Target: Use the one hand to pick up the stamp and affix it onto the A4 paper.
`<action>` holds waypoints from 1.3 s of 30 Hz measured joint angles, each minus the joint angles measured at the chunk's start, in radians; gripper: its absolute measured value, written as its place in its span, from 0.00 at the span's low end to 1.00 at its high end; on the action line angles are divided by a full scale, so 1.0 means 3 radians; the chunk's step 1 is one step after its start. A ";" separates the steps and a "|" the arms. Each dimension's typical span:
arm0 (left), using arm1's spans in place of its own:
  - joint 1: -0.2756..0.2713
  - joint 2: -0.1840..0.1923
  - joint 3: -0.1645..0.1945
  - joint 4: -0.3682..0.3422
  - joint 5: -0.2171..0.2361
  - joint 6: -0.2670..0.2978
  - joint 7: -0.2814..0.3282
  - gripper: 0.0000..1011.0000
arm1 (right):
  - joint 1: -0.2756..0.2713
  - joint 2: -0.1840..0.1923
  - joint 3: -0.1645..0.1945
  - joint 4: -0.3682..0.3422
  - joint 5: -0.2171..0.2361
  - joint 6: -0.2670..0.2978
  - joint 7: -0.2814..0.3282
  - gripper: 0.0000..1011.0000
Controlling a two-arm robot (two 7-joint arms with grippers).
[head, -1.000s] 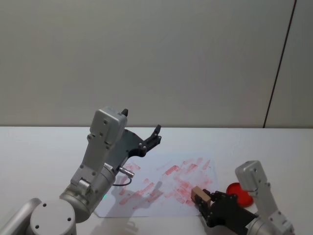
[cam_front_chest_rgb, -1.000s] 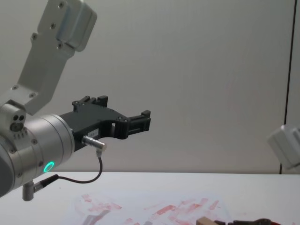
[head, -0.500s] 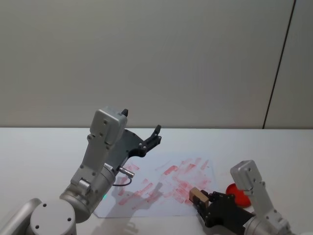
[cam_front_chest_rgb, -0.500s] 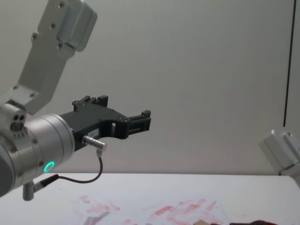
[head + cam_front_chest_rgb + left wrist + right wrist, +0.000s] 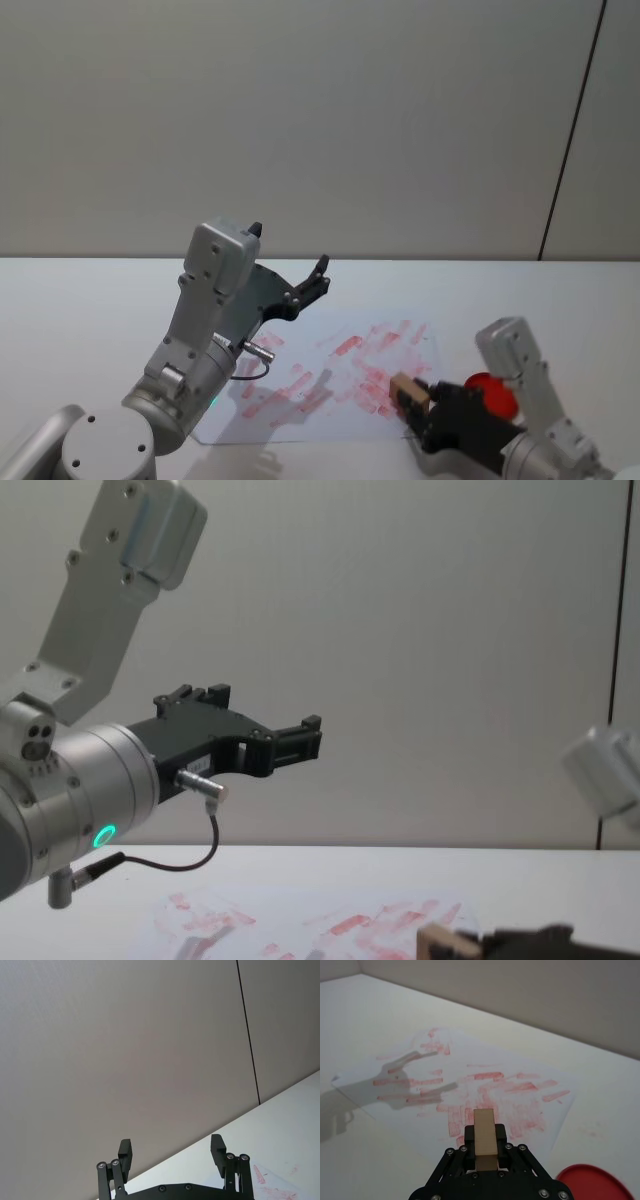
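Stamp [image 5: 408,392]: small wooden block, clamped in the right gripper [image 5: 414,404] over the near right corner of the paper [image 5: 330,355]. I cannot tell whether its face touches the sheet.
Right gripper: jaws pressed tight on the block from both sides, reaching in from the near right corner of the tabletop [image 5: 80,300].
Change: in the chest view the block sits higher than half a second ago, when only its top showed. The pale arm link above it has risen as well. In the head view the block has shifted slightly toward the far edge.
Meaning: the block dipped and is coming back up, so a press on the sheet has probably just been made. The pickup is done and the block is not yet released.
Paper: flat in the middle of the tabletop, covered in red marks, in the same place as a second ago.
Left gripper [image 5: 171,1146]: jaws apart and empty, held high over the paper's left side, in the same pose as before.
Red pad [image 5: 490,392]: on the tabletop just off the paper's right edge, beside the right gripper.
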 joint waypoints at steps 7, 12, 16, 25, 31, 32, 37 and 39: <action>0.0000 0.0000 0.0000 0.0000 0.0000 0.0000 0.0000 0.99 | -0.0021 0.0058 0.0081 -0.0215 0.0133 -0.0071 -0.0131 0.21; 0.0000 0.0000 0.0000 0.0000 0.0000 0.0000 0.0000 0.99 | -0.0044 0.0112 0.0140 -0.0312 0.0201 -0.0086 -0.0206 0.21; 0.0000 0.0000 0.0000 0.0000 0.0000 0.0000 0.0000 0.99 | -0.0072 0.0161 0.0184 -0.0365 0.0248 -0.0087 -0.0267 0.21; 0.0000 0.0000 0.0000 0.0000 0.0000 0.0000 0.0000 0.99 | -0.0152 0.0285 0.0272 -0.0402 0.0292 -0.0067 -0.0328 0.21; 0.0000 0.0000 0.0000 0.0000 0.0000 0.0000 0.0000 0.99 | -0.0189 0.0332 0.0292 -0.0381 0.0279 -0.0061 -0.0326 0.21; 0.0000 0.0000 0.0000 0.0000 0.0000 0.0000 0.0000 0.99 | -0.0197 0.0341 0.0294 -0.0370 0.0272 -0.0058 -0.0326 0.21; 0.0000 0.0000 0.0000 0.0000 0.0000 0.0000 0.0000 0.99 | -0.0212 0.0355 0.0296 -0.0328 0.0247 -0.0047 -0.0327 0.21; 0.0000 0.0000 0.0000 0.0000 0.0000 0.0000 0.0000 0.99 | -0.0217 0.0357 0.0296 -0.0304 0.0230 -0.0042 -0.0331 0.21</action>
